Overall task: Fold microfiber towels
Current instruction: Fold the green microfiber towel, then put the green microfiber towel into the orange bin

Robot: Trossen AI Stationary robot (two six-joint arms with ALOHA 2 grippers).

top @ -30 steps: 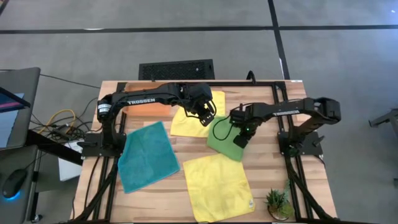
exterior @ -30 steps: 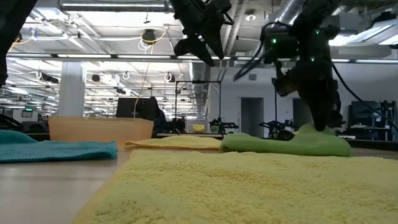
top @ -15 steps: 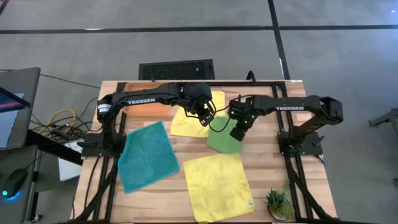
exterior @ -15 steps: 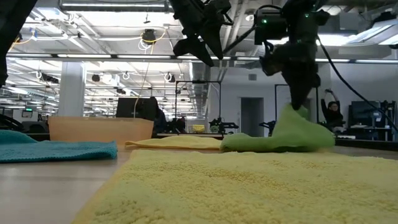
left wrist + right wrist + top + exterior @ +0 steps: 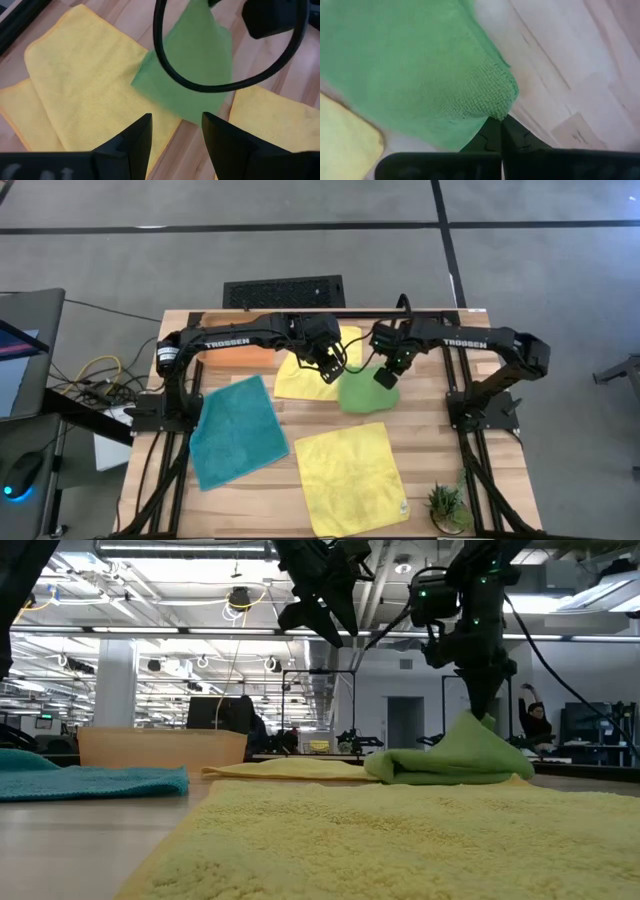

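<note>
The green towel (image 5: pixel 360 391) lies near the middle of the desk (image 5: pixel 440 470), and it is the towel being worked on. The right pincer (image 5: pixel 385 376) is pressed together on one corner of the green towel and holds that corner up above the rest of the cloth. In the low view the corner rises to a point under the pincer, and the rest of the green towel sits bunched, with one part lying over another. So the first fold looks about half made, but the corner is not laid down yet. The left pincer (image 5: pixel 330 366) hangs in the air just beside the green towel, with its fingers (image 5: pixel 131 141) spread apart and nothing in them. It looks like it is waiting. A yellow towel (image 5: pixel 310 366) lies touching the green towel, on the side toward the orange tray (image 5: pixel 240 353), and the green one covers its edge a little. It looks partly doubled over at one end, but not neatly. A second yellow towel (image 5: pixel 350 478) lies flat and open on the near side of the green towel, close to a small plant (image 5: pixel 446 506). The teal towel (image 5: pixel 235 432) lies flat and open, well apart from the green towel, past the left arm. No towel looks fully folded. Most of the job is still to do.
</note>
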